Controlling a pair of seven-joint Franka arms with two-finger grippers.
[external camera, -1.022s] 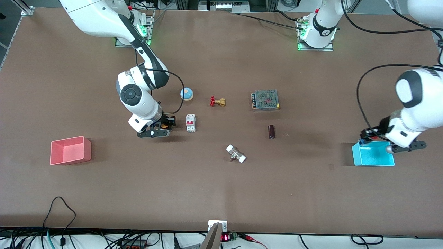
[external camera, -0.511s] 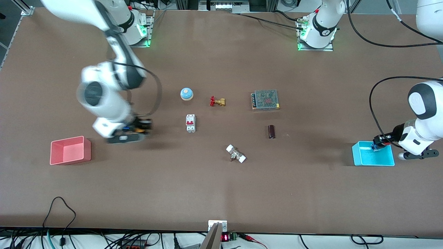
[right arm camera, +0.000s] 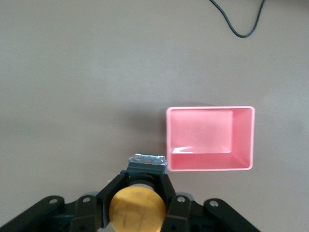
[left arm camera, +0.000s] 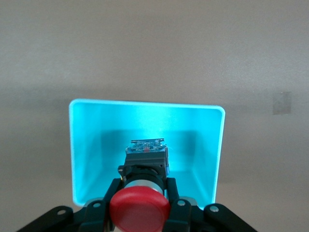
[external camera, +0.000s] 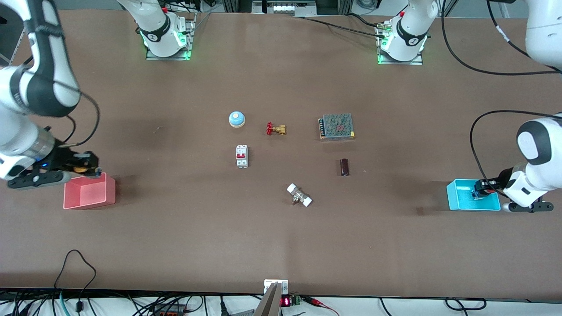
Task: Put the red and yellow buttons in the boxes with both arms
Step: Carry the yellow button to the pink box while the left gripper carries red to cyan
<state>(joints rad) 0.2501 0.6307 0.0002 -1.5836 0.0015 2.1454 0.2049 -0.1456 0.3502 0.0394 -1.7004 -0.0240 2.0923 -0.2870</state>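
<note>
My left gripper [external camera: 479, 189] is shut on the red button [left arm camera: 139, 209] and holds it over the open cyan box [external camera: 461, 202], which fills only the middle of the left wrist view [left arm camera: 87, 145]. My right gripper [external camera: 90, 168] is shut on the yellow button [right arm camera: 137, 209], seen as an orange spot in the front view [external camera: 80, 169]. It hangs over the table at the edge of the pink box [external camera: 90, 193] that lies farther from the front camera. In the right wrist view the pink box [right arm camera: 210, 164] is empty and lies beside the button, not under it.
In the table's middle lie a pale blue dome [external camera: 236, 119], a white breaker [external camera: 242, 156], a red-handled brass valve [external camera: 275, 129], a grey mesh-topped block [external camera: 337, 126], a dark cylinder [external camera: 344, 166] and a white-capped fitting [external camera: 299, 195].
My right arm has swung with the yellow button from beside the breaker to the pink box. My left gripper has moved with the red button farther in over the cyan box and lower.
</note>
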